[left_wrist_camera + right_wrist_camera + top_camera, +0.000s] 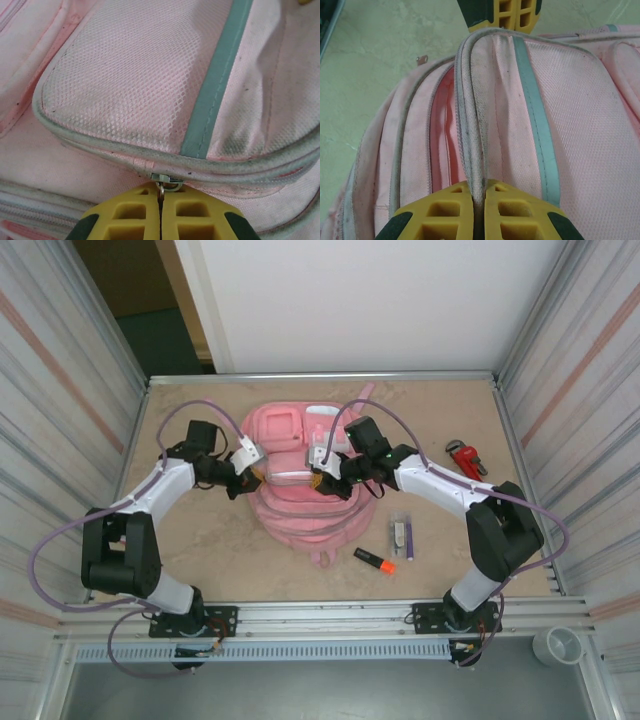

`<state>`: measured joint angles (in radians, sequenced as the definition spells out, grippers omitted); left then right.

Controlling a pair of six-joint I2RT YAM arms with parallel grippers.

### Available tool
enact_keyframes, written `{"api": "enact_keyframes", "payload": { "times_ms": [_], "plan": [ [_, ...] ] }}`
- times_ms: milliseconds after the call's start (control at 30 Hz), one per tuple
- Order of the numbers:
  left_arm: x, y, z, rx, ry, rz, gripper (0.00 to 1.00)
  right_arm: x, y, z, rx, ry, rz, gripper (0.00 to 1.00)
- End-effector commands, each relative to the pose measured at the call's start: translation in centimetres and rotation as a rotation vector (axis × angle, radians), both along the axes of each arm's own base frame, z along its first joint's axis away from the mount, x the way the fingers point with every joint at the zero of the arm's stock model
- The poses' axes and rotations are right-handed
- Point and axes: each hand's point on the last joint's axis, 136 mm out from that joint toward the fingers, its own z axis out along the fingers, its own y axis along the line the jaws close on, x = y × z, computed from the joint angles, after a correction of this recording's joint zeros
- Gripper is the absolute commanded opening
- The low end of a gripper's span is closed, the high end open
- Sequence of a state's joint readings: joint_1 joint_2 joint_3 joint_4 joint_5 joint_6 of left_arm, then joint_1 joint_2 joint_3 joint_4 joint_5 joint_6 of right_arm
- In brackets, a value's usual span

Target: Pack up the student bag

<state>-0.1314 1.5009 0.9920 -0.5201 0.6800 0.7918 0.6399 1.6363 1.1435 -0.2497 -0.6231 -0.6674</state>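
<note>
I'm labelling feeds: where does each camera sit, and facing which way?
Top external: above, behind the bases, facing down; both arms over the student bag.
Left wrist: behind the left gripper, facing the mesh pocket; it's shut on the zip pull.
Right wrist: behind the right gripper, facing along the bag; it pinches the piping.
Shared: the wrist views' teal stripe.

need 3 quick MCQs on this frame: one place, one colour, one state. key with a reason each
1. Where is the red wrench relative to the student bag?
A) to its left
B) to its right
C) on top of it

2. Body colour of the highlighter?
A) orange
B) blue
C) green

3. The left tool is:
A) wide open
B) shut on the zip pull
C) shut on a pen

Key:
1 B: the top view shows it to the bag's right.
2 A: orange body, dark cap.
3 B: the left wrist view shows it closed on the metal pull.
</note>
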Motion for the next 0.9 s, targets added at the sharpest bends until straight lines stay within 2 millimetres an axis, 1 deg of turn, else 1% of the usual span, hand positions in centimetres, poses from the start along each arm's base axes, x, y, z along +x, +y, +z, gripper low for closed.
{"api": "enact_keyframes", "payload": {
  "times_ms": [0, 67, 100, 133, 167, 233, 300, 333, 367, 400, 433, 533, 633, 733, 867],
  "plan": [
    [3.2, 1.9, -0.2, 0.063, -0.017, 0.13, 0.0, -1.1, 0.2, 1.6, 0.049, -0.042, 0.052, 0.0],
    [3.4, 2.6, -1.5, 0.11, 0.018, 0.156, 0.0, -1.2, 0.4, 2.8, 0.104, -0.047, 0.057, 0.0],
    [3.3, 2.7, -1.8, 0.122, 0.036, 0.155, 0.0, -0.9, 0.4, 3.4, 0.134, -0.049, 0.041, 0.0],
    [3.2, 2.6, -1.8, 0.116, 0.045, 0.149, 0.0, -0.7, 0.4, 3.9, 0.156, -0.049, 0.03, 0.0],
    [2.9, 2.2, -1.3, 0.092, 0.042, 0.132, 0.0, -0.4, 0.4, 4.5, 0.175, -0.052, 0.017, 0.0],
    [2.0, 1.0, 0.3, 0.021, 0.01, 0.07, 0.15, 0.4, 0.6, 5.2, 0.191, -0.054, -0.019, 0.0],
    [1.1, 0.2, 2.4, -0.036, -0.059, 0.021, 0.38, 0.7, 1.0, 5.8, 0.191, -0.04, -0.023, 0.0],
    [0.7, 0.1, 3.2, -0.048, -0.095, 0.005, 0.45, 0.9, 1.1, 5.9, 0.188, -0.029, -0.029, 0.0],
    [0.3, 0.0, 4.0, -0.054, -0.139, -0.015, 0.59, 1.0, 1.2, 6.1, 0.183, -0.023, -0.027, 0.0],
    [-0.1, 0.0, 4.7, -0.057, -0.18, -0.034, 0.64, 1.0, 1.3, 6.1, 0.177, -0.018, -0.021, 0.0],
    [-0.6, -0.1, 5.4, -0.061, -0.218, -0.054, 0.67, 0.9, 1.5, 6.1, 0.169, -0.018, -0.009, 0.0],
    [-1.8, -0.8, 7.5, -0.079, -0.327, -0.126, 0.72, 0.1, 2.0, 5.9, 0.142, -0.031, 0.051, 0.0],
    [-2.5, -2.6, 8.5, -0.055, -0.441, -0.22, 0.74, -0.4, 2.5, 6.2, 0.131, -0.015, 0.1, 0.0],
    [-1.9, -4.2, 9.0, -0.026, -0.519, -0.277, 0.75, -0.4, 2.9, 6.8, 0.131, -0.005, 0.127, 0.0],
    [-1.5, -5.6, 9.2, -0.06, -0.498, -0.343, 0.74, -0.1, 3.3, 7.5, 0.148, -0.006, 0.131, 0.0]
  ]
}}
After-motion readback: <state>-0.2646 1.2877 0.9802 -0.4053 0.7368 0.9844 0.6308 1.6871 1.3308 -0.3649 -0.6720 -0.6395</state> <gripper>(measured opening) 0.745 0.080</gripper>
